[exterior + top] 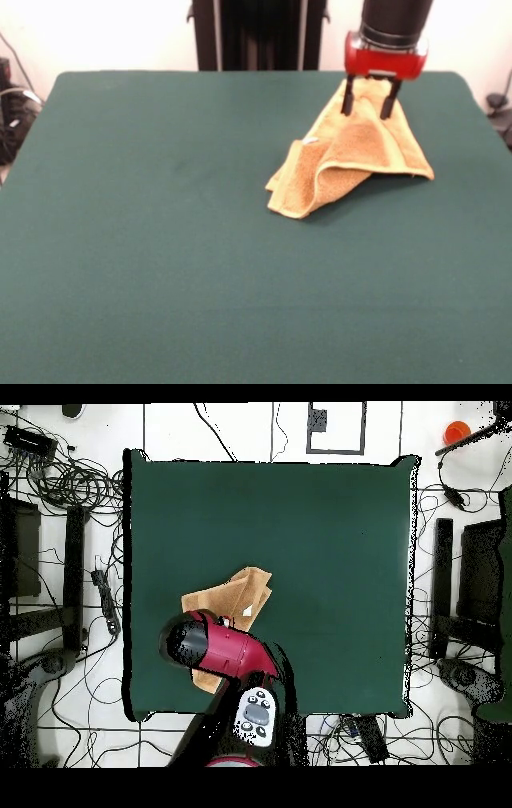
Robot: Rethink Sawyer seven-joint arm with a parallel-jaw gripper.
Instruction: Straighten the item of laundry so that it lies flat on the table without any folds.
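The golden-orange towel [352, 160] lies crumpled at the far right of the green table [160, 200]. It lies loose, with folds spreading across the cloth. Its small white label [310, 141] shows on the left fold. My gripper [369, 108] hangs from the red wrist right over the towel. Its two black fingers [348, 96] stand open above the cloth. In the overhead view the red arm [215, 646] covers part of the towel [235, 596] near the table's [330, 564] lower left, and the gripper is hidden.
The black pedestal [260, 32] stands behind the table's far edge. The towel is close to the table's right edge in the front view. Cables [70, 484] and stands surround the table on the floor; a small orange object [456, 430] sits off the table.
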